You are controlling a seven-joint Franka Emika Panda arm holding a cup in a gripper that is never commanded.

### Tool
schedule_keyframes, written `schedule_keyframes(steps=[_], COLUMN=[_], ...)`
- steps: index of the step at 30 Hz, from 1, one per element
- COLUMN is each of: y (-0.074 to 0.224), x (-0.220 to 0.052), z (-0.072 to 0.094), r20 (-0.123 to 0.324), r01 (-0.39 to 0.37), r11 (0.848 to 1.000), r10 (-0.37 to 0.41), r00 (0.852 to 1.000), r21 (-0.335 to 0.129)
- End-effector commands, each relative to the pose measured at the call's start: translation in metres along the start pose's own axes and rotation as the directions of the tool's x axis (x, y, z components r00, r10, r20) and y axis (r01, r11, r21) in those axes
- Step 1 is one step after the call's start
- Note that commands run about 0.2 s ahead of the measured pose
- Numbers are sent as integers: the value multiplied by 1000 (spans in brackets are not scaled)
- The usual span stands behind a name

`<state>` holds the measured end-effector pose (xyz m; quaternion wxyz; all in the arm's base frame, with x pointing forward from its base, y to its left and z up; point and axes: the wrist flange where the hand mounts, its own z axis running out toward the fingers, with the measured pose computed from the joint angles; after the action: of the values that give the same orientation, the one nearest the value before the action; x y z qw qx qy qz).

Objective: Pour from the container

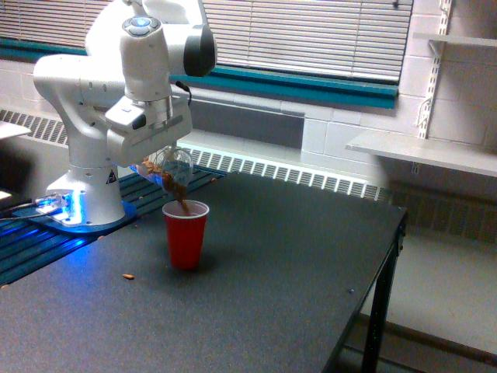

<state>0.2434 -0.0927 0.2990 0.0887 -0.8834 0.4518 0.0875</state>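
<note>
The gripper [159,163] grasps the container [169,167], tipped above the red cup [185,233] on the desk [272,264] (brown bits streaming down). Tilting faster could spill bits past the rim, like the strays [128,276] nearby.

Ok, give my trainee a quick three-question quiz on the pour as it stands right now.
1. True or false: the clear container in the gripper is tipped with its mouth over the red cup.
2. What is falling into the red cup? A) clear water B) brown bits C) nothing
3. Fill in: a few stray bits lie on the dark ____.

Key:
1. True; the container is tilted above the cup's rim.
2. B; a stream of brown bits runs from the container into the cup.
3. Table.
</note>
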Motion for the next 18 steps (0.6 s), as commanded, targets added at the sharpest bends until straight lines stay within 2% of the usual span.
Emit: schedule_keyframes(steps=[1,18], y=[12,15], x=[-3,-1], z=[12,21], r20=[31,57], r01=[7,15], r11=[1000,1000], r10=[-7,-15], r00=[999,998], r21=[1,1])
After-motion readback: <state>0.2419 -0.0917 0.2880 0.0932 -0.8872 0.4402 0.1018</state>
